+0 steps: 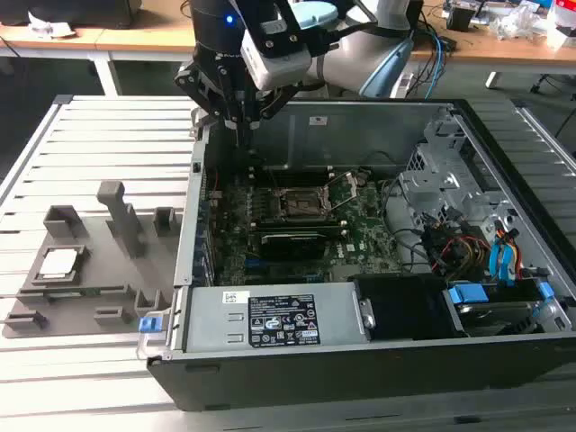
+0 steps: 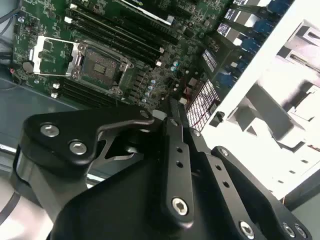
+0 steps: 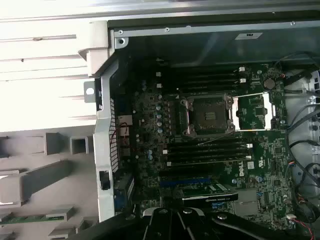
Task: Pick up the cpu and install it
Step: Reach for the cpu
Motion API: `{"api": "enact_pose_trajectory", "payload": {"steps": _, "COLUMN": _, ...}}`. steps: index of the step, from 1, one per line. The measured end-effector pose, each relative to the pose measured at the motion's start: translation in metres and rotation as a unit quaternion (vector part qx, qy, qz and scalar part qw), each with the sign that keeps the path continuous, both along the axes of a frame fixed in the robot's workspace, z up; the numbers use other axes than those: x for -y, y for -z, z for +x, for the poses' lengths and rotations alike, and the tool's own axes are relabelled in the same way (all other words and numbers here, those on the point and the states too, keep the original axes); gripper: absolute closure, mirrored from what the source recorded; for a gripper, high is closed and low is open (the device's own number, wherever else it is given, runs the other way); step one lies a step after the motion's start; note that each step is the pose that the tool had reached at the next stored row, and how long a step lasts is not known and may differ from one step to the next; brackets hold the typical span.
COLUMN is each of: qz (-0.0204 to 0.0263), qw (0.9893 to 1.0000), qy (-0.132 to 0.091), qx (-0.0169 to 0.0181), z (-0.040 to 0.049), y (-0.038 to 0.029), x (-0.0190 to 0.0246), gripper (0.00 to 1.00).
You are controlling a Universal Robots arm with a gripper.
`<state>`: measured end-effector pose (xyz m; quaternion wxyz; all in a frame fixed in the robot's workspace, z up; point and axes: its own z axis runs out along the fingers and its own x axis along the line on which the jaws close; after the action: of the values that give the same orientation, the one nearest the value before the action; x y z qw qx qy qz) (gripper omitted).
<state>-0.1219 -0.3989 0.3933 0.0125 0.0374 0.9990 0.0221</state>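
Hovering above the computer case (image 1: 378, 369) rim, upper left-centre of the exterior view, my fingers (image 2: 172, 135) clenched on nothing; cpu (image 1: 57, 262) lies in the grey tray (image 1: 108, 292), left edge, on the desk (image 1: 90, 135).

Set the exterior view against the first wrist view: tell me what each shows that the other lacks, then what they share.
Exterior view adds: the cpu lying in the grey fixture beside the case, the labelled power supply, and blue drive tabs. First wrist view adds: a round coin cell near the socket and a thin green stick in the fixture. Shared: the empty socket, the motherboard, and the shut, empty pincer over the case.
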Motion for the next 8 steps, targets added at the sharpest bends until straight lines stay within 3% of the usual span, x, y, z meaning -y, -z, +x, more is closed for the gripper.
{"api": "enact_pose_trajectory", "payload": {"steps": 3, "qz": 0.0000, "qw": 1.0000, "qy": 0.000, "qx": 0.0000, "z": -0.0014, "y": 0.0000, "x": 0.0000, "gripper": 0.89}}
{"api": "enact_pose_trajectory", "payload": {"steps": 8, "qz": 0.0000, "qw": 1.0000, "qy": 0.000, "qx": 0.0000, "z": -0.0145, "y": 0.0000, "x": 0.0000, "gripper": 0.89}}
